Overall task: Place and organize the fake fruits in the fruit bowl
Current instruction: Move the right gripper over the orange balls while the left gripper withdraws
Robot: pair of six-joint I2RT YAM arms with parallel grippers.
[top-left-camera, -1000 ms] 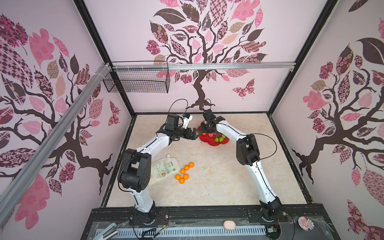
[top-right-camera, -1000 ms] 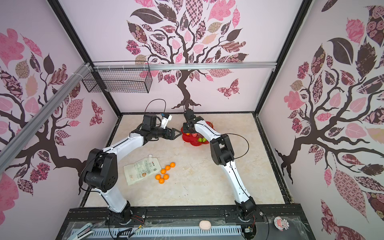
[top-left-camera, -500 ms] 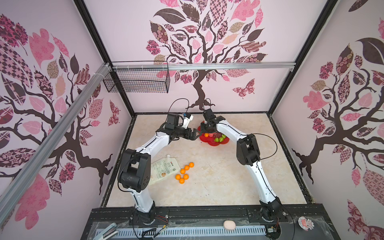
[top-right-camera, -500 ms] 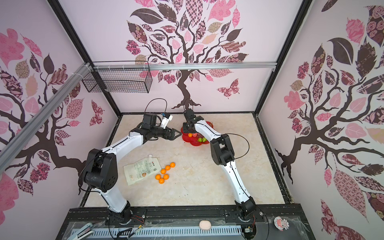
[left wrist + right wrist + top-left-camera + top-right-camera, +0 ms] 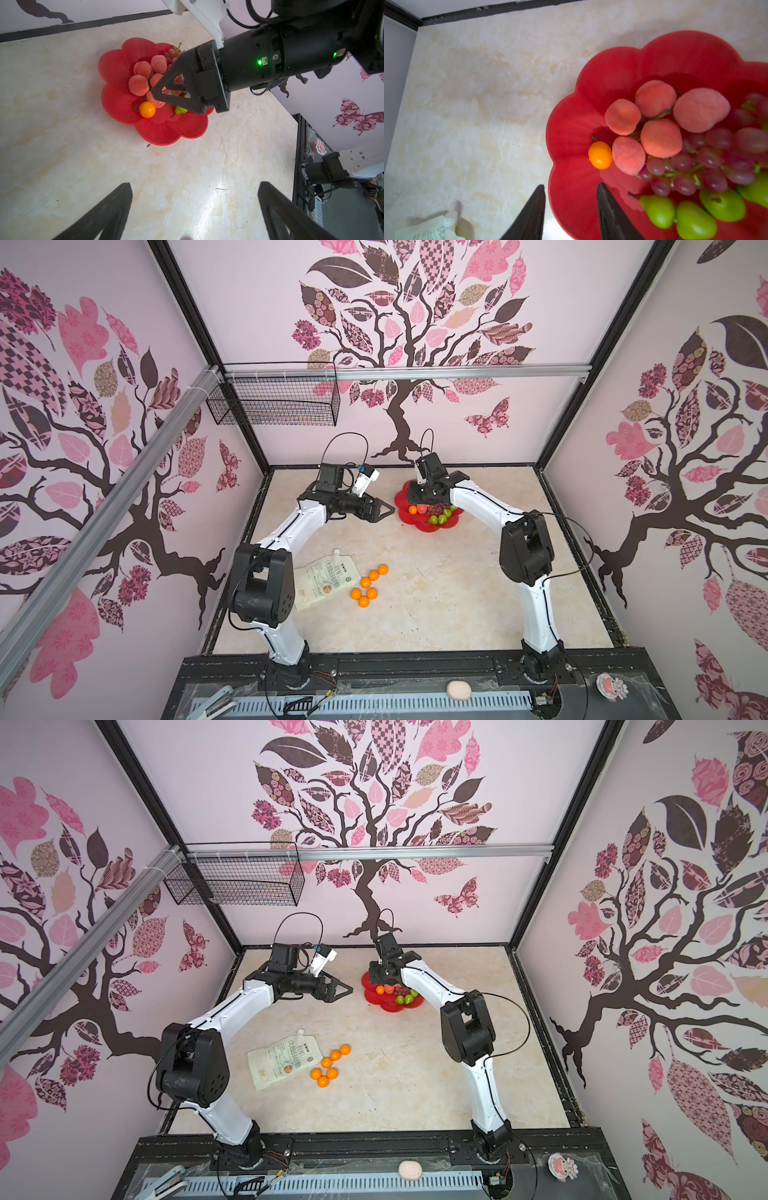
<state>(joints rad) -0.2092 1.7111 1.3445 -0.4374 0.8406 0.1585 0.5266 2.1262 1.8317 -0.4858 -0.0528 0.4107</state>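
The right claw has risen over the last second, while the left arm hangs about where it was at the far end of the bench [image 5: 436, 593], and no fruit has changed place. The right claw [image 5: 570, 185] hovers over the fruit bowl [image 5: 685, 54] at the edge that faces the other arm. Its jaws are partly apart with nothing between them, one finger over the bowl and one past its rim over bare bench. The left claw [image 5: 194, 184] is spread wide and empty, pointing at the bowl from just beside it. In the bowl lie one orange [image 5: 600, 154], five peaches [image 5: 661, 138], one grape bunch [image 5: 716, 158] and what I count as four pears [image 5: 657, 211], the fourth cut by the frame edge. Six loose oranges [image 5: 365, 582] remain on the bench, well apart from both claws toward the robot's base, in a slanting cluster just beside a white pouch [image 5: 324, 580]. They lie on the left arm's side, so I judge the left claw the nearer one, which must swing back away from the bowl to reach them. Being round, they offer no long axis to align to.
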